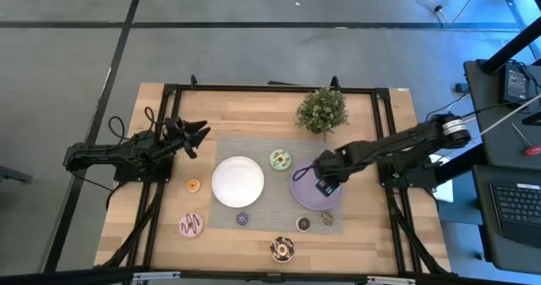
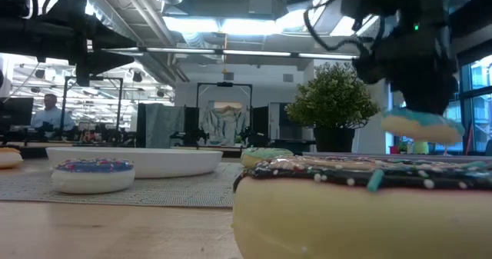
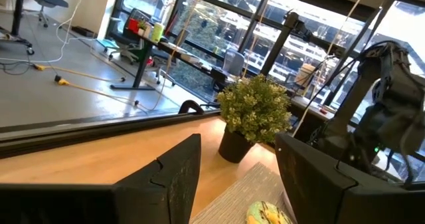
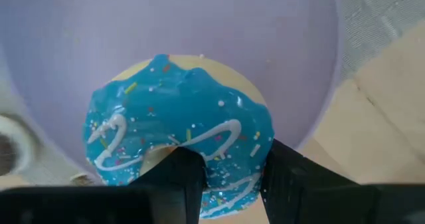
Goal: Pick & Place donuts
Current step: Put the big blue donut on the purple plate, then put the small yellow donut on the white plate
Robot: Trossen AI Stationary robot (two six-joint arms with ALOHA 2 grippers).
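My right gripper (image 4: 222,174) is clamped on the blue donut (image 4: 179,141), one finger through the hole and one outside, pinching one side of the ring, and I hold it in the air over the lilac plate (image 1: 306,197), clear of the plate as the low view shows it. It looks like a light, hollow toy, stiff enough that the ring keeps its shape in my pinch; the glossy icing is probably slippery, so I judge a hold across the ring wall, hole to outer edge, safer than squeezing the whole width. My left gripper (image 3: 236,177) waits at the desk's left edge with its fingers partly open and nothing between them. The other donuts rest on the desk (image 1: 173,205): the green-white donut (image 1: 281,159) between the two plates, the chocolate-sprinkled donut (image 1: 281,249) near the front edge, the pink donut (image 1: 191,226) front left, and the minis scattered near both plates, of which the white one carries nothing.
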